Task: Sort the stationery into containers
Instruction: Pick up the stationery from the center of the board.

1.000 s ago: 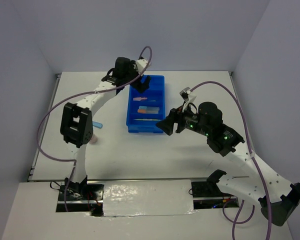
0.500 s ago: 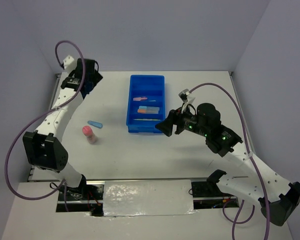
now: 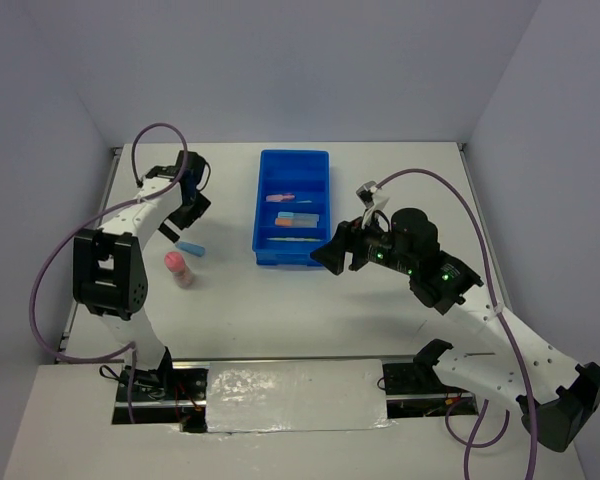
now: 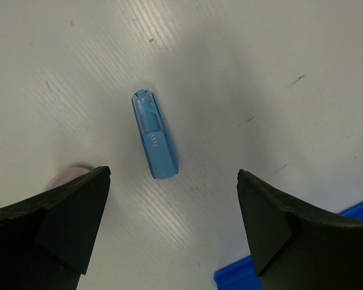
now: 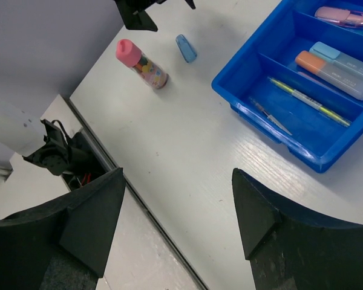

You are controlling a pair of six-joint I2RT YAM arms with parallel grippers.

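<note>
A short blue marker piece [image 4: 155, 136] lies flat on the white table, just ahead of my left gripper [image 4: 174, 205], which hovers over it open and empty. From above, that left gripper [image 3: 190, 212] is just beyond the blue piece [image 3: 190, 247], left of the blue tray [image 3: 320, 165]. A pink-capped piece [image 3: 179, 268] lies close by. The tray's compartments hold a pink marker [image 5: 345, 16], a blue-grey and an orange-grey marker [image 5: 336, 66], a yellow pen [image 5: 308, 101] and a grey pen [image 5: 272, 118]. My right gripper [image 3: 325, 255] hangs open and empty by the tray's near right corner.
The table's left edge [image 3: 110, 200] runs close to the left arm. A rail [image 5: 103, 145] and a cable mount [image 5: 54, 154] lie along the near edge. Purple cables [image 3: 450, 195] loop over both arms.
My left arm left the tray, swung out to the far left corner, then came back down over the blue piece. The right arm has barely moved.
</note>
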